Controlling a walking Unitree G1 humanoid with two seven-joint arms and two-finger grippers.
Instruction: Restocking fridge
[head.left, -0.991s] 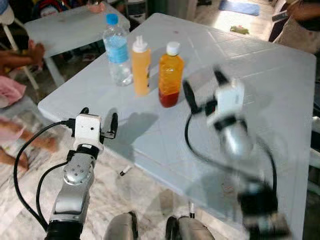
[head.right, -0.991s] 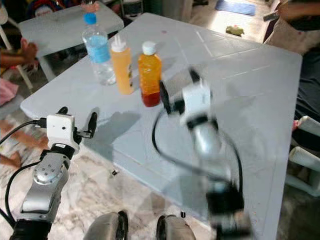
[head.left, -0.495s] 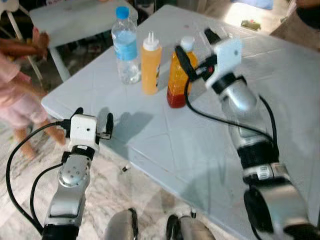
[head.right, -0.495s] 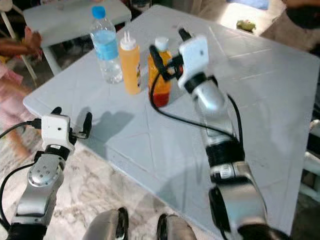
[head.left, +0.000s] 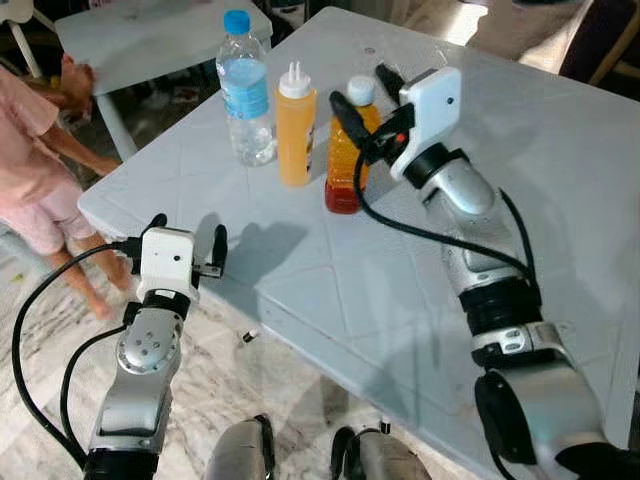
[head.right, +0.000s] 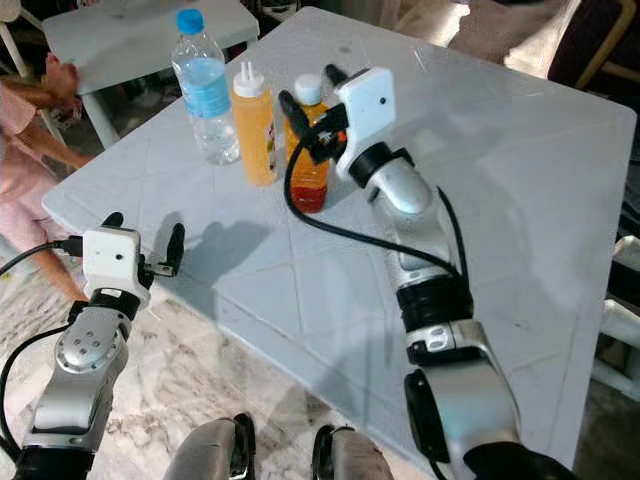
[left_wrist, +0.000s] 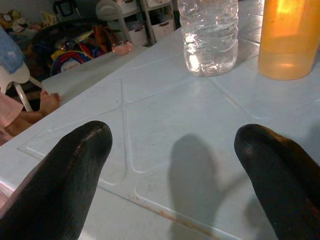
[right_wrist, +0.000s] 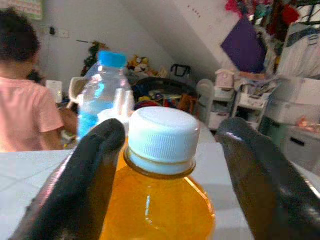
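Three bottles stand in a row at the far left of the pale table (head.left: 560, 150): a clear water bottle (head.left: 243, 95) with a blue cap, an orange squeeze bottle (head.left: 296, 130), and an orange juice bottle (head.left: 343, 170) with a white cap and red base. My right gripper (head.left: 365, 98) is open, one finger on each side of the juice bottle's neck. The right wrist view has the cap (right_wrist: 162, 135) between the two fingers (right_wrist: 90, 175). My left gripper (head.left: 187, 232) is open and holds nothing, level with the table's near left edge, facing the water bottle (left_wrist: 207, 35).
A person in pink (head.left: 35, 170) stands close by on the left, beside a second small table (head.left: 150, 35). Another person is at the far right (head.right: 600, 40). Marble floor lies below the table's near edge. A white chair (head.right: 622, 320) is at the right.
My right arm has swung forward and left across the table, and its open fingers now straddle the juice bottle's neck. The person in pink has moved closer. The left arm stayed put.
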